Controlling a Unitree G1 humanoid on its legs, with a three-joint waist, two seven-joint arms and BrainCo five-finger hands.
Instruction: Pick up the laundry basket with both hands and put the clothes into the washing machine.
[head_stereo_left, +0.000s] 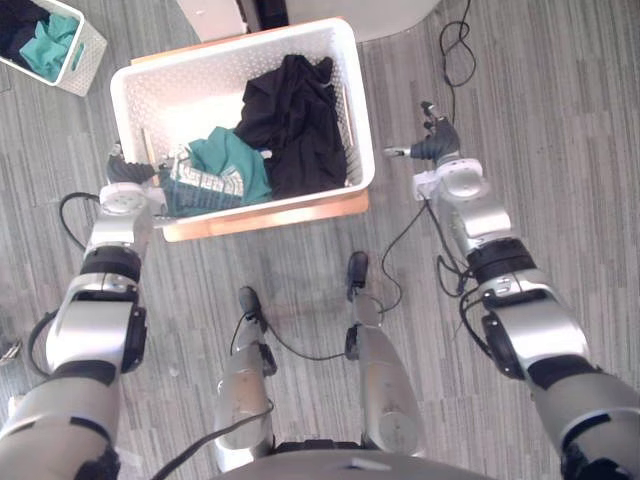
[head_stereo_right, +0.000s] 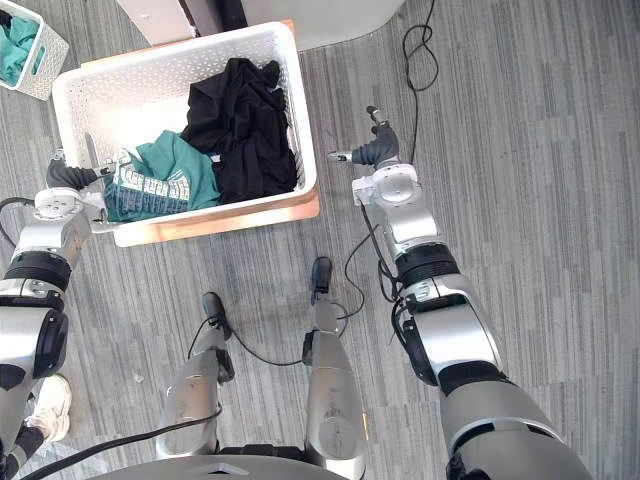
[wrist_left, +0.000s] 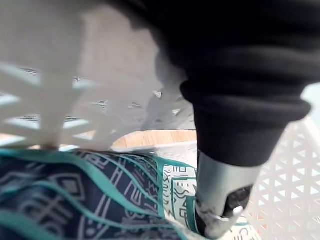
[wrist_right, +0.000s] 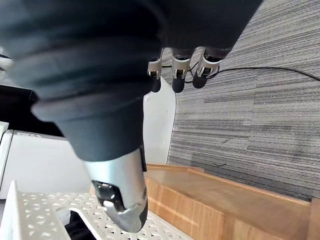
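The white laundry basket (head_stereo_left: 200, 55) stands on a low wooden platform (head_stereo_left: 270, 215) in front of me. It holds a black garment (head_stereo_left: 295, 120), a teal garment (head_stereo_left: 235, 160) and a navy and teal patterned cloth (head_stereo_left: 195, 185). My left hand (head_stereo_left: 128, 172) is at the basket's near left corner, by the rim. In the left wrist view its thumb (wrist_left: 220, 200) lies inside the basket, above the patterned cloth (wrist_left: 75, 200). My right hand (head_stereo_left: 437, 140) hangs open to the right of the basket, a short gap away and touching nothing.
A smaller white basket (head_stereo_left: 60, 40) with teal and dark clothes sits at the far left. A white appliance body (head_stereo_left: 400, 15) stands just beyond the big basket. A person's white shoe (head_stereo_right: 45, 400) is at my left on the grey floor.
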